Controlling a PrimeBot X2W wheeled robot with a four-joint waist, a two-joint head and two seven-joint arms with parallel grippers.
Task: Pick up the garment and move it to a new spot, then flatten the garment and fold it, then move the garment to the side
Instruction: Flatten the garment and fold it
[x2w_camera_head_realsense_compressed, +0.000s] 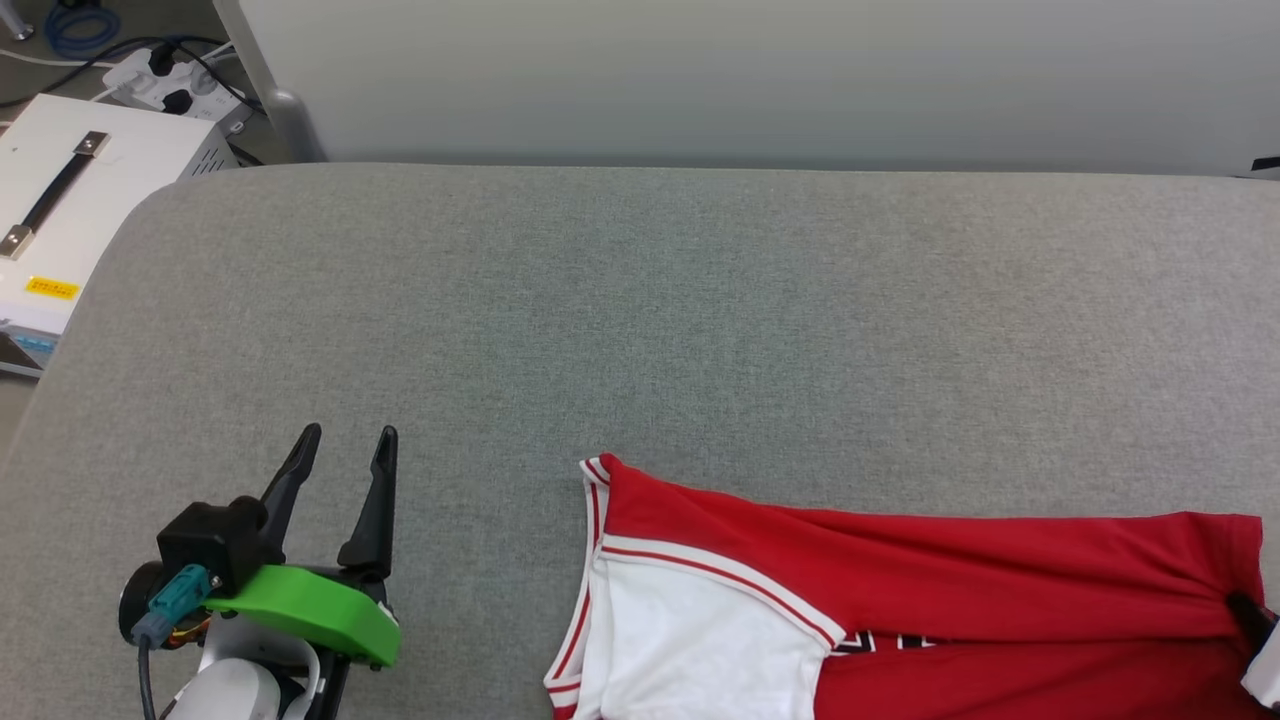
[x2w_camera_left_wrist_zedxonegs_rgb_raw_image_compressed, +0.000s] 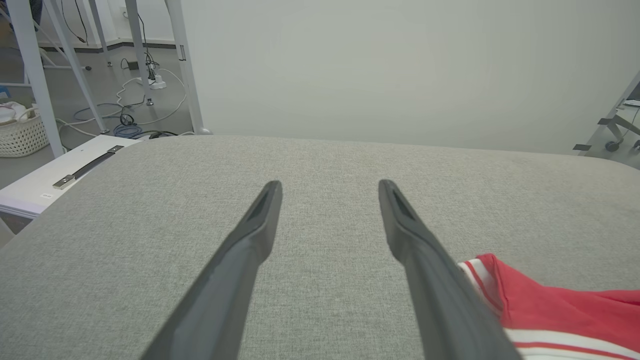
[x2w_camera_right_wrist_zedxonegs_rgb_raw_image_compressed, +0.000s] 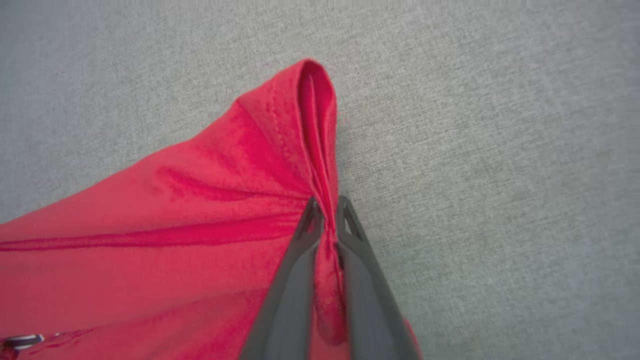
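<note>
The garment (x2w_camera_head_realsense_compressed: 950, 590), a red jersey with a white panel and red-white striped trim, lies on the grey padded table (x2w_camera_head_realsense_compressed: 640, 330) at the lower right of the head view. In the right wrist view my right gripper (x2w_camera_right_wrist_zedxonegs_rgb_raw_image_compressed: 327, 205) is shut on a pinched fold of the garment's red hem (x2w_camera_right_wrist_zedxonegs_rgb_raw_image_compressed: 315, 130), which bunches up between the two fingers. At the head view's right edge a dark tip of that gripper (x2w_camera_head_realsense_compressed: 1248, 615) meets the cloth. My left gripper (x2w_camera_head_realsense_compressed: 350, 445) stands open at the lower left, empty, left of the garment's striped corner (x2w_camera_left_wrist_zedxonegs_rgb_raw_image_compressed: 487, 272).
A white case with a black handle (x2w_camera_head_realsense_compressed: 70, 200) sits off the table's left edge, with a power strip and cables (x2w_camera_head_realsense_compressed: 170, 85) behind it. A pale wall panel (x2w_camera_head_realsense_compressed: 760, 80) runs along the table's far edge. A woven basket (x2w_camera_left_wrist_zedxonegs_rgb_raw_image_compressed: 20, 132) stands on the floor.
</note>
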